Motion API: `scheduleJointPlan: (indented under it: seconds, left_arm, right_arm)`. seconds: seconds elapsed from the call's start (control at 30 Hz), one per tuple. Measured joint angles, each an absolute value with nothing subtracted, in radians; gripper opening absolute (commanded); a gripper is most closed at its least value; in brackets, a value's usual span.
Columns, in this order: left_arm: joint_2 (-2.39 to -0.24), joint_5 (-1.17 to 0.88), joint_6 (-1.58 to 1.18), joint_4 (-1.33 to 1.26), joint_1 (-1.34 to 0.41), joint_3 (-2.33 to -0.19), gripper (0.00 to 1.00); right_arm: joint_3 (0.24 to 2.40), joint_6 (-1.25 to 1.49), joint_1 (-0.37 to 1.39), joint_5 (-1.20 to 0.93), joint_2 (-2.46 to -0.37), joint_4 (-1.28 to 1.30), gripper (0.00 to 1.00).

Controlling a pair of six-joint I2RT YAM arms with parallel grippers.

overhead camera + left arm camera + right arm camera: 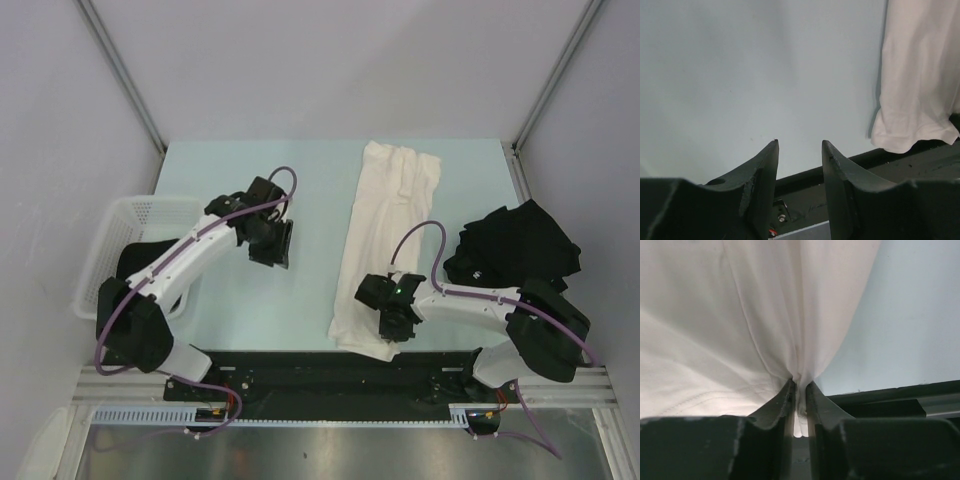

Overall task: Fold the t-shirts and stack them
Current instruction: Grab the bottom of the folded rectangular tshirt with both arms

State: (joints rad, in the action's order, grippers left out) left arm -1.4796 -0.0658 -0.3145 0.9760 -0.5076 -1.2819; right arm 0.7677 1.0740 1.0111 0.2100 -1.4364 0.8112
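At the near edge of the surface, my right fingers point(788, 395) are clenched on a pinched fold at the near end of the cream-white t-shirt point(385, 215), which lies as a long narrow strip reaching toward the far edge. It looks limp and light, and I judge it will sag, so the hem corners look like the best hold. Left of centre, my left fingers point(275, 245) hang parted and empty. The black t-shirts point(515, 245) are heaped by the right edge.

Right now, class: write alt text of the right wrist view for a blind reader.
The right gripper pinches a gathered fold of the cream-white t-shirt between its two dark fingers. Cloth fills the left; pale table shows at right.
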Motion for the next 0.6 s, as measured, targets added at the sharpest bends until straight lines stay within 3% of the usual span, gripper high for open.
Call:
scheduleJointPlan:
  seconds: [0.4,0.6]
  left_arm:
    - [-1.314,-0.193,-0.471,0.870,-0.596,-0.971,0.45]
    - [-1.293,-0.248,-0.552,0.767,-0.648,-0.879,0.46]
  right_arm:
    - [0.768,1.061,1.004,0.200,-1.436,0.808,0.03]
    - [0.768,1.048,0.991,0.189,-1.436,0.806,0.02]
